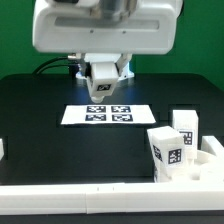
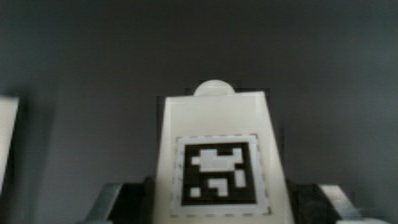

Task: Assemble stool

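Observation:
My gripper [image 1: 103,82] hangs above the near part of the black table, in front of the marker board. It is shut on a chunky white stool leg [image 2: 219,120] with a black-and-white tag. In the wrist view the leg fills the gap between the two fingers [image 2: 121,202], and its rounded peg end points away from the camera. In the exterior view the held leg [image 1: 103,88] shows as a tagged white block just under the hand. Two more tagged legs [image 1: 166,150] [image 1: 185,128] stand upright at the exterior view's right, near the front.
The marker board [image 1: 108,114] lies flat in the middle of the table. A low white wall [image 1: 80,195] runs along the front edge and turns up at the right corner [image 1: 208,155]. A white edge [image 2: 9,140] shows at the side of the wrist view.

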You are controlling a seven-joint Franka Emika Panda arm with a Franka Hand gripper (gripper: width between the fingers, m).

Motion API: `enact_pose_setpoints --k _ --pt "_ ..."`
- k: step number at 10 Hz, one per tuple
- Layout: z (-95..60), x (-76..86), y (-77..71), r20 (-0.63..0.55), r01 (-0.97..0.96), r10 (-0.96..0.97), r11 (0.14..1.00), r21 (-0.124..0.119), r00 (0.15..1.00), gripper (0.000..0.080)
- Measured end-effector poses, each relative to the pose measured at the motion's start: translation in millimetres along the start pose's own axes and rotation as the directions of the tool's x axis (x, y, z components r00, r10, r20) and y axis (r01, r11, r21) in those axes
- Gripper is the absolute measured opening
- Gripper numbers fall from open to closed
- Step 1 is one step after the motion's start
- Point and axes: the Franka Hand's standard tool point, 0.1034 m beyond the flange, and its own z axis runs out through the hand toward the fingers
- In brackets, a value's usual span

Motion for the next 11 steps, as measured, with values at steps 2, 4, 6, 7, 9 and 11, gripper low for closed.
enact_pose_setpoints --k 2,4,6,7,9,11 --pt "5.0 0.2 3.4 -0.124 -0.001 0.000 1.000 -0.008 0.992 0.0337" --pt "-1.9 7.3 -2.9 -0.261 -0.053 0.048 0.999 -0.009 0.964 0.0337" --pt "-41.2 36.9 -59.3 -0.400 -0.049 0.047 0.999 0.006 0.915 0.0337" --pt "-50.3 44.5 -79.2 -0.432 -0.094 0.099 0.995 0.034 0.896 0.0337" --pt "-56.6 55.6 -85.5 -0.585 -0.068 0.069 0.997 0.024 0.808 0.0337" --pt "-49.0 54.3 -85.4 -0.567 -0.073 0.074 0.997 0.025 0.820 0.0337"
